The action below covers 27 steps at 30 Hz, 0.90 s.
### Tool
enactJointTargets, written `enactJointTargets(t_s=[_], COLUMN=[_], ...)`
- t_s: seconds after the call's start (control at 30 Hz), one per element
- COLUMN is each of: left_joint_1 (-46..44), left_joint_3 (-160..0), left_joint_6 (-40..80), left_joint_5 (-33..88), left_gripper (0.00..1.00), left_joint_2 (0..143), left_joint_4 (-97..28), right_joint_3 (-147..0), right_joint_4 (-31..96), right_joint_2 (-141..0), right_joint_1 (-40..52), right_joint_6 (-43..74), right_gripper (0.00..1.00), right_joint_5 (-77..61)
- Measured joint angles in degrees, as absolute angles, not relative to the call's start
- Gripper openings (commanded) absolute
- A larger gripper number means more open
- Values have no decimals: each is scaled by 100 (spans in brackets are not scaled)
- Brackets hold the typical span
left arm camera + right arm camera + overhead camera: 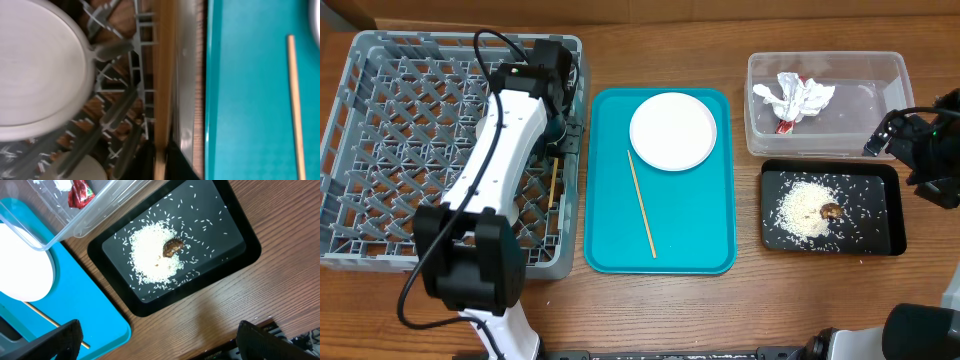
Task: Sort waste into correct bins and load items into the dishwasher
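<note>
My left gripper [558, 150] is over the right wall of the grey dish rack [380, 150]. It is shut on a wooden chopstick [161, 90], which stands along that wall [554, 185]. A pale round bowl [35, 70] sits in the rack beside it. The second chopstick [641, 203] and the white plate [672, 131] lie on the teal tray [700, 240]. The clear tub [860, 70] holds the napkin [792, 97] and the red packet [786, 125]. The black tray [885, 215] holds rice [804, 208] and the brown scrap [831, 211]. My right gripper [165, 342] is open and empty above the table beside the black tray [240, 250].
A second pale round item [82, 170] sits lower in the rack, mostly hidden. The left arm [505, 140] covers the middle of the rack in the overhead view. Bare wood table [750, 310] lies in front of the trays.
</note>
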<state>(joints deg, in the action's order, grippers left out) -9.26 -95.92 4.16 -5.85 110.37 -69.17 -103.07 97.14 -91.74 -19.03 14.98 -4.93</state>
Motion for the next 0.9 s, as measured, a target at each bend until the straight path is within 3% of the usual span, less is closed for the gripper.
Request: enactJointTargets(t_s=[0.43, 0.6, 0.7, 0.9], left_joint_1=[-926, -1007, -1258, -2088], left_joint_3=[-9839, -10471, -10527, -10235], left_joint_6=[648, 740, 915, 1774], left_joint_5=[-484, 231, 642, 974], left_gripper=[22, 30, 38, 43], left_joint_2=[11233, 11174, 11089, 11096], left_joint_4=[-7365, -7432, -7511, -7474], right_joint_3=[-10307, -10307, -10307, -10307], right_joint_4=[9714, 9717, 9712, 9712], right_joint_2=[-9174, -9174, -9174, -9174], right_joint_1=[-1903, -1903, -1903, -1903], right_joint_6=[1496, 1496, 1496, 1498], right_gripper=[100, 100, 100, 100], right_joint_5=[-495, -493, -493, -493])
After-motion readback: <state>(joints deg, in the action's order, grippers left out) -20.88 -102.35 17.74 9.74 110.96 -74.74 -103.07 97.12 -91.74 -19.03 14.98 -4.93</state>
